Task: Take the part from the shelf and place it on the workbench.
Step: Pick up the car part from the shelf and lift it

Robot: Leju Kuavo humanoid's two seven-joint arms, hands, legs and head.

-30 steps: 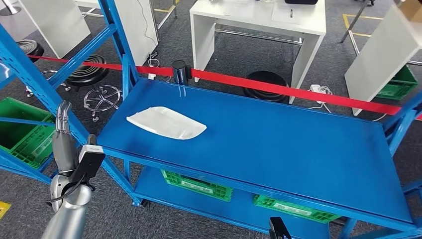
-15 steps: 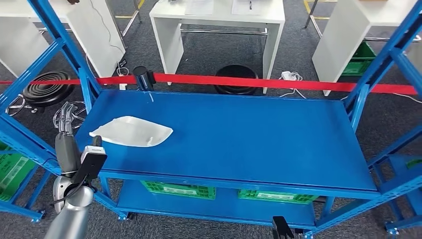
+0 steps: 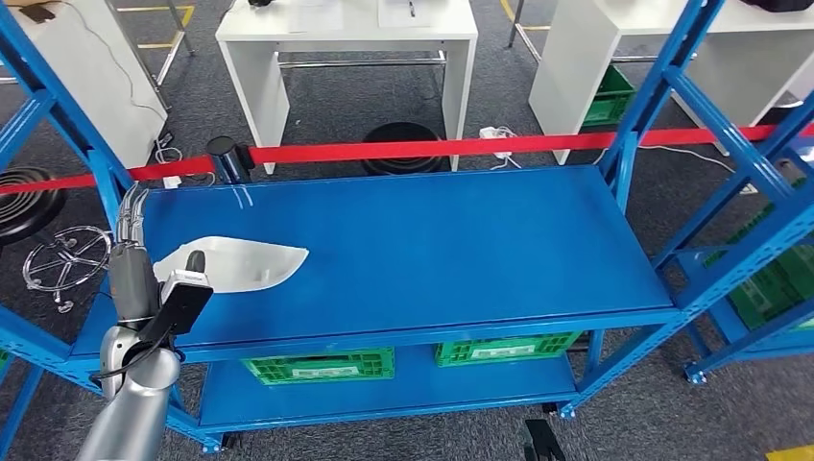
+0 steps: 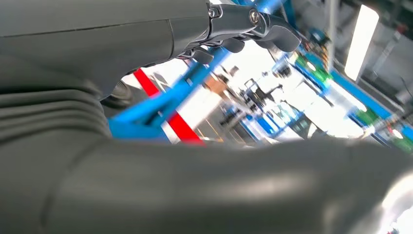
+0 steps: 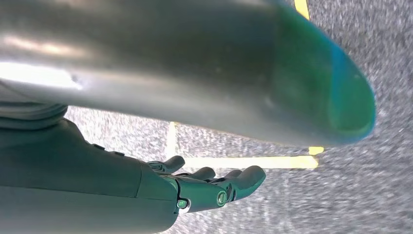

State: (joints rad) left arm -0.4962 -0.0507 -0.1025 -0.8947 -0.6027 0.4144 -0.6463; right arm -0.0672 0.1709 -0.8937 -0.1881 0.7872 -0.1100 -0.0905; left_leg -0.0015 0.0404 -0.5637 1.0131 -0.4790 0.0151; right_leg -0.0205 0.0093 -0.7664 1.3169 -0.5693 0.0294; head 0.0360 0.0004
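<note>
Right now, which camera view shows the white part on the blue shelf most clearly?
The head view shows it best: the white part lies flat on the blue shelf, just beyond the raised left hand, whose wrist hides its near edge. In the left wrist view I cannot pick it out, and the right wrist view faces the floor.

Workshop: blue steel shelving (image 3: 403, 259), green crates (image 3: 317, 366)

Robot hand (image 4: 146, 146), blurred blue shelf frame (image 4: 160, 105)

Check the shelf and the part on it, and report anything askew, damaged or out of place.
Nothing stands out. The white part lies flat near the left end of the blue shelf, with no visible damage. The left hand is raised beside it, holding nothing.
</note>
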